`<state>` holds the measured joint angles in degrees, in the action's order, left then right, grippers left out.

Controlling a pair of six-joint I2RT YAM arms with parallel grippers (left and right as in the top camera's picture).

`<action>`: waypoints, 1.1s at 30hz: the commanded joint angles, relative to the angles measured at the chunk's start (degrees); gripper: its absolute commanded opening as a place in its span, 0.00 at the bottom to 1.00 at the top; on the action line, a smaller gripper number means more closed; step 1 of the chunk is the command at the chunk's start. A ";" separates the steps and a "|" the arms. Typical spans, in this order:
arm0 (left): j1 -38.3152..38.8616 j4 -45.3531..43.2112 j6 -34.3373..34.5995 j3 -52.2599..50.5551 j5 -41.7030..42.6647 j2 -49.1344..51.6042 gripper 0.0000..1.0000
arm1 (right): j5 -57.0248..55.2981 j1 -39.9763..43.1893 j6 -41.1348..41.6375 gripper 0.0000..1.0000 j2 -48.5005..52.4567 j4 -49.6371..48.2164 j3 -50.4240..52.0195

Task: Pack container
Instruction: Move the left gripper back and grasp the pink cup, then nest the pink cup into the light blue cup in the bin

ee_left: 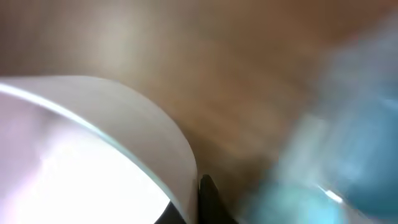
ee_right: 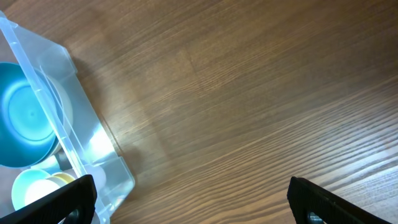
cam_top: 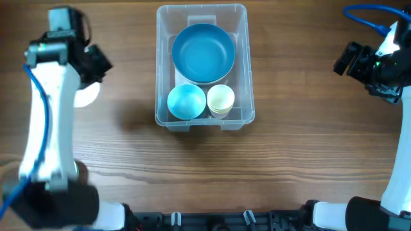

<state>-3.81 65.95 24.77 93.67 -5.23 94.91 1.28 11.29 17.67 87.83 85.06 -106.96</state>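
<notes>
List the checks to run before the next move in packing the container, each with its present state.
1. Container upright and open: ok.
2. Blue bowl, blue cup and cream cups inside it: ok.
3. Right gripper open and empty: ok.
4. Left gripper firmly holding white dish: ok.
5. Room in the container for that dish: cannot tell.

The left arm and right arm share white links, black joints, blue cables.
</notes>
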 commanded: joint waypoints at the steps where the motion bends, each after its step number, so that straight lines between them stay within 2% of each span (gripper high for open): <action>1: 16.74 0.28 0.37 2.75 -0.33 -8.28 0.04 | 0.15 -0.17 -0.74 1.00 -0.79 -0.24 0.59; 5: 29.90 -0.57 4.81 2.73 -1.92 -7.19 0.04 | 0.31 -0.20 -0.79 1.00 -0.79 -0.15 0.59; 8: 34.56 -1.20 5.75 2.71 -1.92 -3.28 0.04 | 0.31 -0.20 -0.79 1.00 -0.79 -0.13 0.59; 15: 36.17 -0.94 7.13 2.71 2.27 11.39 0.04 | 0.33 -0.20 -0.81 1.00 -0.79 -0.09 0.59; 18: 36.17 -0.96 6.99 2.71 4.42 15.19 0.04 | 0.33 -0.17 -0.81 1.00 -0.79 0.04 0.59; 20: 36.17 -1.07 6.97 2.71 4.35 15.61 0.08 | 0.33 -0.17 -0.79 1.00 -0.79 0.02 0.59; 21: 36.17 -1.31 6.93 2.73 4.35 15.58 0.11 | 0.33 -0.20 -0.76 1.00 -0.79 0.00 0.59; 22: 36.17 -1.64 6.14 2.73 4.37 15.50 0.26 | 0.31 -0.17 -0.81 1.00 -0.79 0.00 0.59; 23: 36.17 -1.62 5.46 2.73 4.35 15.41 0.49 | 0.31 -0.17 -0.81 1.00 -0.79 0.00 0.59; 25: 35.87 -0.66 5.44 2.73 4.09 14.99 0.55 | 0.31 -0.17 -0.98 1.00 -0.79 0.04 0.59; 28: 34.10 1.64 5.77 2.78 2.54 12.20 0.58 | 0.31 -0.17 -0.96 1.00 -0.79 0.04 0.59; 33: 26.64 9.11 9.25 2.78 -5.46 -0.39 0.62 | 0.31 -0.17 -0.98 1.00 -0.79 -0.22 0.59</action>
<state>28.05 72.20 31.57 96.27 -4.21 105.32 1.28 11.29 17.65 87.83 85.06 -106.96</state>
